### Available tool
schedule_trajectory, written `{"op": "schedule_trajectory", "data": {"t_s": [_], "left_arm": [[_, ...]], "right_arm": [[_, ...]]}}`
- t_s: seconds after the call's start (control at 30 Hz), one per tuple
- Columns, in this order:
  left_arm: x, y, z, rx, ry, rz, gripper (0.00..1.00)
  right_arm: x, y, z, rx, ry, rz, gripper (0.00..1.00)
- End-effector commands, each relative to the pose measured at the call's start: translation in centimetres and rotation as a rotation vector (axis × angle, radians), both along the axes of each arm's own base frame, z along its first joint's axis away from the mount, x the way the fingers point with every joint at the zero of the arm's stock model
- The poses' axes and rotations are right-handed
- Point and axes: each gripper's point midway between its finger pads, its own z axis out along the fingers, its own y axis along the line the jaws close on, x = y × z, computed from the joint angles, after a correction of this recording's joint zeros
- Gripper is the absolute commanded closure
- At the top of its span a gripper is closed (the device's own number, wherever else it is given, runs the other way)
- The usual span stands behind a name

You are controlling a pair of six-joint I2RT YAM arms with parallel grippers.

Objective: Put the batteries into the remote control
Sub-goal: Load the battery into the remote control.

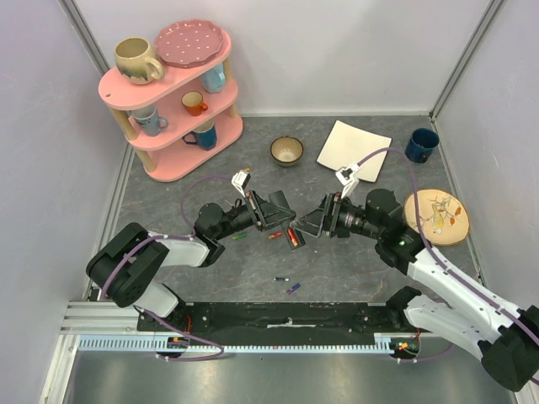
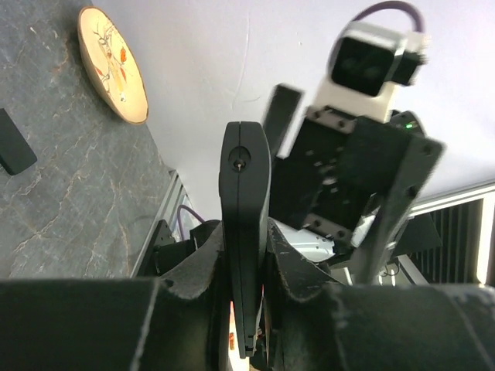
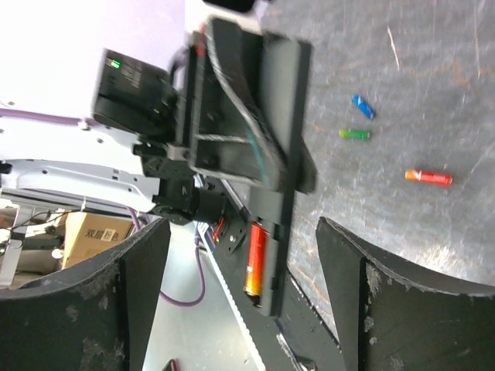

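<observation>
My left gripper [image 1: 280, 219] is shut on the remote control [image 1: 292, 236], a slim black bar held on edge above the table; in the left wrist view the remote [image 2: 244, 185] stands clamped between my fingers [image 2: 193, 270]. Its open compartment holds an orange-red battery [image 3: 255, 259]. My right gripper [image 1: 310, 224] is open and empty, its jaws spread wide on either side of the remote's end [image 3: 278, 232] without touching it. Loose batteries lie on the table: green [image 1: 239, 236], red [image 1: 274, 235], blue [image 1: 280, 279], purple [image 1: 293, 289]. The right wrist view shows blue [image 3: 362, 106], green [image 3: 353, 134] and red-orange [image 3: 428, 177] batteries.
A pink shelf [image 1: 173, 93] with mugs stands at the back left. A small bowl [image 1: 286, 151], a white square plate [image 1: 354, 150] and a blue mug [image 1: 421, 144] stand behind. A round wooden plate [image 1: 436, 217] lies at the right. A small flat black piece [image 2: 11, 143] lies on the table.
</observation>
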Motion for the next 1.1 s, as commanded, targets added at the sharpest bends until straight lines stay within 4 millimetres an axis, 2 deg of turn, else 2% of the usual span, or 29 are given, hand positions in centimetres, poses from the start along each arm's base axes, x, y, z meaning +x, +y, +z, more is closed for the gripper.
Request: {"op": "schedule_trajectory", "data": {"t_s": [0.0,0.07,0.1,0.17,0.23,0.27,0.33,0.37,0.43,0.47,0.53,0.6,0.67,0.77,0.8,0.87,0.9,0.93,1.0,1.07], "left_arm": [[-1.7,2.0,6.6,-0.208,-0.329,0.033,0.98],[-1.4,2.4,6.4,-0.202,-0.326,0.042,0.98],[-1.3,2.6,6.4,-0.201,-0.322,0.046,0.98],[-1.0,3.3,6.2,-0.194,-0.316,0.057,0.98],[-0.6,3.9,5.7,-0.177,-0.294,0.064,0.98],[-0.9,4.1,5.6,-0.165,-0.295,0.050,0.98],[-0.5,4.2,4.0,-0.104,-0.245,0.050,0.98],[-0.8,4.4,4.0,-0.092,-0.246,0.045,0.98],[-1.2,4.6,2.6,-0.044,-0.226,0.036,0.98],[-1.5,4.7,2.7,-0.040,-0.233,0.028,0.98],[-1.9,5.0,1.7,-0.008,-0.208,0.015,0.98],[-2.4,5.3,1.1,0.000,-0.188,0.007,0.98],[-3.0,5.5,0.8,-0.001,-0.159,-0.016,0.98],[-3.7,6.1,0.1,0.003,-0.125,-0.025,0.98],[-4.0,6.5,-0.2,0.003,-0.118,-0.016,0.98],[-4.1,7.1,-0.3,0.004,-0.115,-0.001,0.98],[-3.9,7.5,-0.8,0.011,-0.102,0.015,0.98],[-4.1,7.9,-0.3,0.004,-0.117,0.022,0.98],[-4.0,8.4,-0.5,0.015,-0.113,0.043,0.98],[-4.3,8.7,0.0,0.019,-0.133,0.050,0.98]], "right_arm": [[0.5,-1.7,4.5,-0.045,-0.147,-0.013,0.15],[1.9,-3.3,5.4,-0.120,-0.209,-0.106,0.15],[2.4,-4.7,3.7,-0.230,-0.219,-0.145,0.15],[4.9,-7.5,2.1,-0.382,-0.227,-0.312,0.16],[5.9,-9.6,-1.1,-0.543,-0.194,-0.375,0.18],[6.8,-11.3,-2.8,-0.633,-0.179,-0.449,0.19],[7.4,-12.7,-5.4,-0.751,-0.149,-0.473,0.21],[7.7,-13.5,-6.4,-0.798,-0.141,-0.497,0.22],[8.1,-13.6,-7.8,-0.835,-0.146,-0.493,0.23],[8.2,-13.3,-7.9,-0.826,-0.152,-0.478,0.23],[8.8,-12.4,-8.1,-0.823,-0.162,-0.445,0.24],[9.0,-11.1,-9.0,-0.824,-0.146,-0.376,0.25],[9.3,-9.8,-9.0,-0.795,-0.155,-0.331,0.28],[10.1,-9.1,-10.4,-0.815,-0.164,-0.312,0.29],[10.4,-9.2,-11.7,-0.857,-0.148,-0.308,0.31],[10.6,-7.3,-11.7,-0.840,-0.159,-0.253,0.32],[10.5,-6.4,-12.4,-0.859,-0.164,-0.220,0.32],[9.9,-4.2,-11.8,-0.856,-0.211,-0.168,0.31],[9.5,-2.5,-12.8,-0.904,-0.236,-0.117,0.25],[9.4,-0.7,-12.6,-0.892,-0.243,-0.091,0.22]]}}
